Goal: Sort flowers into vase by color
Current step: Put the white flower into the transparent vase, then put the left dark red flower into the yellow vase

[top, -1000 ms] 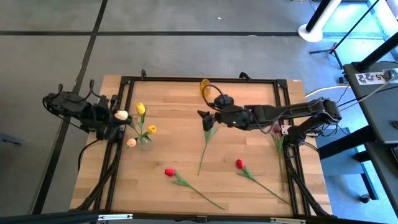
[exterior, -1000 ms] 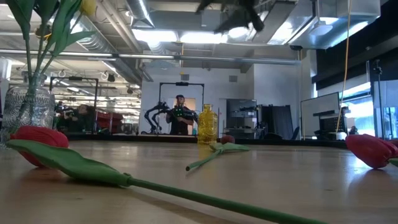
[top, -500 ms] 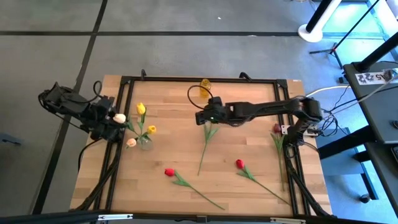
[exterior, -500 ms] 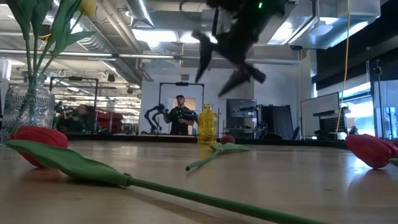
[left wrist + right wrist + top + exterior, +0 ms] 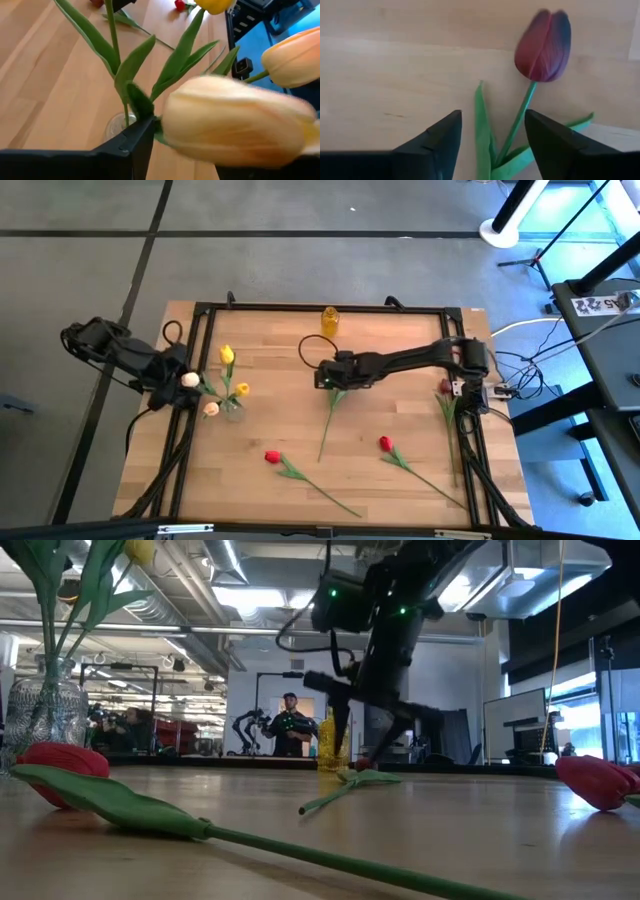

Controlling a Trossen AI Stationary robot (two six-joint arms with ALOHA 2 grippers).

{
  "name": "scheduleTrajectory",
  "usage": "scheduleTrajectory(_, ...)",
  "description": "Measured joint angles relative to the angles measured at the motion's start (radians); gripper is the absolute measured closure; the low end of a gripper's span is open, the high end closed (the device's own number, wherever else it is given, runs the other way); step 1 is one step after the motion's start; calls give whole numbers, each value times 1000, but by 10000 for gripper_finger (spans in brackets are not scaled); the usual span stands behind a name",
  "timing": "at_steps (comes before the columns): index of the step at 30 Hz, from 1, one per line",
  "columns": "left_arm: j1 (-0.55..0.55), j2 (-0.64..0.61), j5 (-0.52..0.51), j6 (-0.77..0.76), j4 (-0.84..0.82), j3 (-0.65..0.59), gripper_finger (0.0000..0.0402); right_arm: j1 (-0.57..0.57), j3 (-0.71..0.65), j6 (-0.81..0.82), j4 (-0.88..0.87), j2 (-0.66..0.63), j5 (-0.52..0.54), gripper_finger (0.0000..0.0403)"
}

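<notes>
A dark maroon tulip (image 5: 542, 45) lies flat on the table, its stem (image 5: 328, 425) running toward the near edge. My right gripper (image 5: 493, 120) hangs open just above it, one finger on each side of the stem below the head, touching nothing. A clear glass vase (image 5: 232, 410) at the left holds two yellow tulips (image 5: 226, 355) and a cream one (image 5: 211, 409). My left gripper (image 5: 210, 145) stands open beside the vase, with another cream-peach tulip head (image 5: 235, 125) between its fingers. That flower's green leaves reach down toward the vase mouth (image 5: 120, 131). My left gripper has the cream-peach tulip's head (image 5: 170, 125) between its wide-apart fingers, close against one finger (image 5: 135, 145). The head hides the other finger, and I cannot tell whether either finger touches it.
Two red tulips (image 5: 271, 456) (image 5: 385, 443) lie on the table toward the near edge. A yellow vase (image 5: 329, 318) stands at the far edge. A further maroon tulip lies flat at the right. A black frame (image 5: 320, 307) borders the table.
My right gripper has come down from high above the table onto the maroon tulip, shifting a little and rolling as it sank. My left wrist has turned, and the cream-peach head beside it has drifted slightly toward the near edge.
</notes>
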Motion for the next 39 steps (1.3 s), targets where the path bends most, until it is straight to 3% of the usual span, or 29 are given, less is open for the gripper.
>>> scheduleTrajectory(7, 0, 24, -3, 33, -1, 1, 223, 0, 0, 12, 0, 41, -9, 196)
scheduleTrajectory(13, 0, 68, 2, 29, -119, 93, 223, -4, 0, 16, -16, 41, 40, 197)
scheduleTrajectory(21, 0, 107, 82, 0, -217, 114, 223, -39, 3, 16, -17, 59, -10, 202)
scheduleTrajectory(29, 0, 117, 75, -53, -302, 161, 223, -43, 2, 7, -25, 59, -17, 293)
scheduleTrajectory(35, 0, 100, -33, -78, -314, 259, 223, -44, 0, -41, 5, 62, -16, 381)
scheduleTrajectory(39, 0, 94, -93, -72, -314, 340, 223, -44, 0, -75, 92, 64, -17, 389)
